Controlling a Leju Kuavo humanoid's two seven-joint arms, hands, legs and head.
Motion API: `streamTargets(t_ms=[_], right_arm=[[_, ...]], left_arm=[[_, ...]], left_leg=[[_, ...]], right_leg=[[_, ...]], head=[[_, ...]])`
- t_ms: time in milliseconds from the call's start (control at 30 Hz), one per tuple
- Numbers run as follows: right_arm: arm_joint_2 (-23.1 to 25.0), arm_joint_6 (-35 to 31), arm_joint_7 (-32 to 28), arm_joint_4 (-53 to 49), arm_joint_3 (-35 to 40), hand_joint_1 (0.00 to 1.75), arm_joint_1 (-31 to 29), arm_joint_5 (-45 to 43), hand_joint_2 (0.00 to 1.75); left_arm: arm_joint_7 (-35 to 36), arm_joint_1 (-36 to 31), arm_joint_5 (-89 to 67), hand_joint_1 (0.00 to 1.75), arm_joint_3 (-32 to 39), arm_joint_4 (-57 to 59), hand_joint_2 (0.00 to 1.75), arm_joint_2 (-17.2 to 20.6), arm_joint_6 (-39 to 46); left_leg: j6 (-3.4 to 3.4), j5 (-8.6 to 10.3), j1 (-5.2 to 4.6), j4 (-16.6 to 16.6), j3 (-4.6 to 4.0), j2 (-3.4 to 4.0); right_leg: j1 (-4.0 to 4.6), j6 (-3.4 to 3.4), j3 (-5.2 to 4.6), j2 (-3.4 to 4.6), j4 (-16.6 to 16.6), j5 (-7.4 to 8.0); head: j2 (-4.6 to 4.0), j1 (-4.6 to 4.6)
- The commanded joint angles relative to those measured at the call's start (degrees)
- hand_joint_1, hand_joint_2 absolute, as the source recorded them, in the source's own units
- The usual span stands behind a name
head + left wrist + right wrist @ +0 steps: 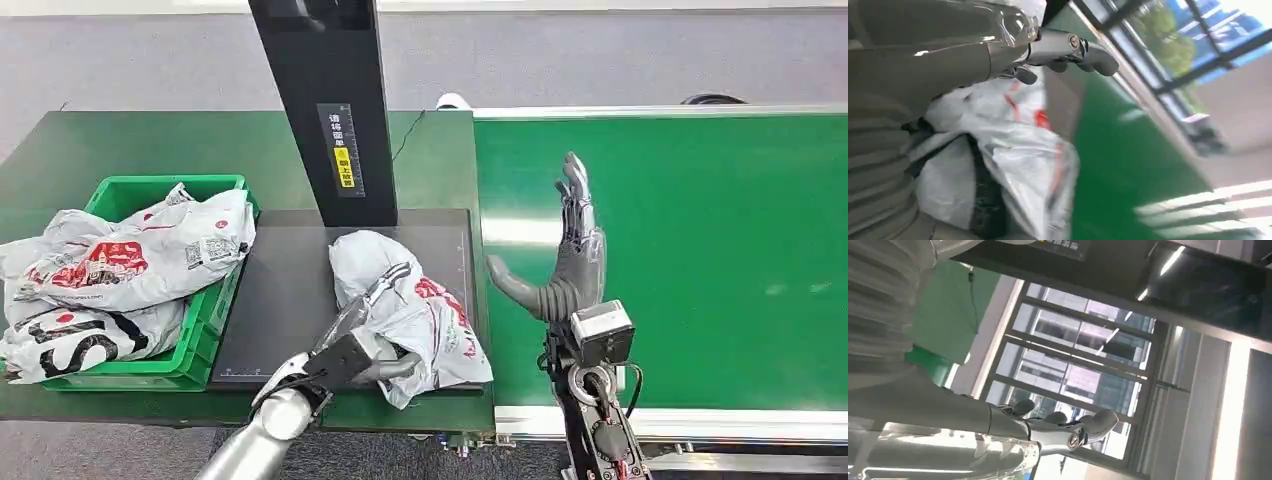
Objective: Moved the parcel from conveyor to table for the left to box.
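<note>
A grey-white plastic parcel (432,322) with red print lies on the black platform (280,290) beside the conveyor. My left hand (352,345) lies over its near left side, fingers stretched along the top and thumb at its near edge. In the left wrist view the fingers (1073,47) stay straight above the parcel (1013,160), with green belt showing beyond them. My right hand (572,262) is raised over the green conveyor belt (700,250), fingers straight, thumb spread, holding nothing. In the right wrist view its fingers (1088,425) point toward windows.
A green crate (150,188) at the left holds several similar parcels (130,262), which spill over its rim. A black post (330,100) with a yellow label stands behind the platform. The table's front edge runs just below my left hand.
</note>
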Motion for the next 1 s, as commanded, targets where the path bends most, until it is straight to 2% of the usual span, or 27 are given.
streamTargets(t_ms=[33,167,267,367,500,667,900,1000], right_arm=[[1.3,1.5,0.9,2.3,-1.5,0.00,-1.0,2.4,1.75],[1.8,1.3,1.1,1.2,-2.0,0.00,0.3,3.0,1.75],[2.9,0.1,2.1,0.5,-1.4,0.00,0.9,4.3,1.75],[3.5,-1.1,3.9,-2.5,-1.8,0.00,2.3,5.9,1.75],[3.2,0.3,5.7,-6.9,-2.1,0.00,4.5,7.0,1.75],[3.6,1.3,5.9,-3.6,-2.1,0.00,3.0,7.3,1.75],[3.6,1.3,5.9,-3.6,-2.1,0.00,3.0,7.3,1.75],[3.8,0.9,4.4,0.0,-1.5,0.00,1.7,7.8,1.75]], left_arm=[[6.6,-2.8,-13.6,0.00,-4.3,7.8,1.75,2.3,1.5],[6.9,-2.5,-16.0,0.00,-3.8,9.6,1.75,2.1,0.6],[5.0,-3.3,-15.2,0.00,-3.3,11.4,1.75,3.4,-0.7],[0.6,-6.0,-12.2,0.00,-2.2,15.3,1.75,1.6,-2.7],[0.2,-6.2,-11.1,0.00,-2.7,15.8,1.75,0.7,-3.3],[0.0,-5.0,-9.8,0.00,-2.1,15.0,1.75,1.3,-2.6],[0.0,-5.0,-9.8,0.00,-2.1,15.0,1.75,1.3,-2.6],[-0.7,-4.5,-8.4,0.00,-0.9,15.7,1.75,1.1,-2.6]], left_leg=[[0.03,-0.02,-0.02,-0.1,0.14,0.11],[0.05,0.00,0.00,-0.1,0.20,0.08],[0.02,-0.01,0.00,-0.1,0.16,0.08],[0.02,0.00,-0.01,-0.1,0.16,0.05],[0.04,0.01,0.00,0.0,0.11,-0.12],[0.05,-0.02,-0.02,-0.1,0.21,0.11],[0.03,-0.01,-0.04,-0.1,0.16,0.05],[0.03,-0.01,-0.03,-0.1,0.18,0.07]], right_leg=[[0.00,-0.02,0.12,0.02,-0.1,0.00],[0.03,-0.02,0.22,-0.05,-0.1,0.01],[0.02,-0.02,0.18,-0.01,-0.1,0.00],[0.01,-0.03,0.18,-0.05,-0.1,-0.01],[0.02,-0.01,0.19,-0.22,-0.1,-0.03],[0.00,0.00,0.24,0.01,-0.1,0.01],[-0.01,-0.01,0.21,-0.04,-0.1,0.00],[0.00,0.00,0.21,-0.01,-0.1,0.01]], head=[[0.00,0.00],[0.00,0.02],[0.00,0.00],[0.00,0.00],[0.00,0.00],[0.00,0.02],[0.00,0.00],[0.00,0.00]])
